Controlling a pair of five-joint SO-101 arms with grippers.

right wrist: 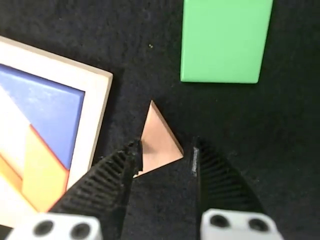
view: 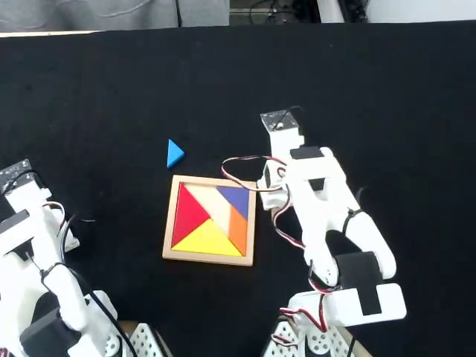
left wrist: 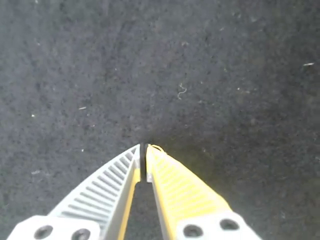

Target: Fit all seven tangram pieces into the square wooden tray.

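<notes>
The square wooden tray (view: pixel 209 258) lies mid-table holding a red (view: pixel 187 213), a yellow (view: pixel 208 240), an orange (view: pixel 238 227) and a blue (view: pixel 235 197) piece. A small blue triangle (view: pixel 175 153) lies loose on the cloth beyond the tray's far left corner. Beside the tray rim (right wrist: pixel 95 115), my right gripper (right wrist: pixel 165 151) is open and straddles a small brown triangle (right wrist: pixel 157 142) lying on the cloth. A green piece (right wrist: pixel 225 40) lies just past it. My left gripper (left wrist: pixel 144 149) is shut and empty over bare cloth.
The right arm (view: pixel 320 201) stretches along the tray's right side and hides the cloth beneath it. The left arm (view: pixel 26 223) stays at the near left edge. Black cloth covers the table, with free room at the back and left.
</notes>
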